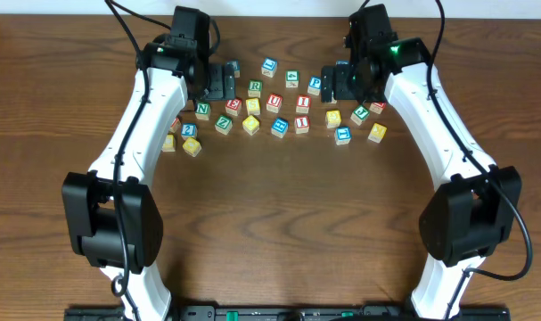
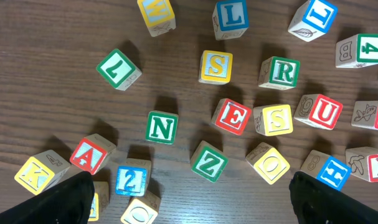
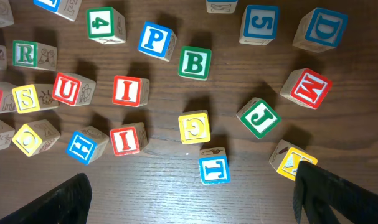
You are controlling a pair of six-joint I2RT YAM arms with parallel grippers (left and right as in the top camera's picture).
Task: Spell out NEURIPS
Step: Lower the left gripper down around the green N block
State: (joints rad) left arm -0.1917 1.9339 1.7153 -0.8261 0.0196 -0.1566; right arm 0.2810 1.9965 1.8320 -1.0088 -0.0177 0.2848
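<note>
Seven to place, none lined up yet, all loose at the far side of the table point(image 1: 279, 223). Left gripper point(image 2: 189, 202) and right gripper point(image 3: 192, 199) hang spread, empty. N point(image 2: 162, 127), likely first, lies left; straddle it alone, clear of Z point(image 2: 209, 162), and drop straight.

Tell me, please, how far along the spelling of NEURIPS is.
Nothing looks done: N, E, U, R, S, P and I cubes lie scattered, no row. In hand: nothing; left hand and right hand hover open, empty. Left: lining up all seven.
</note>
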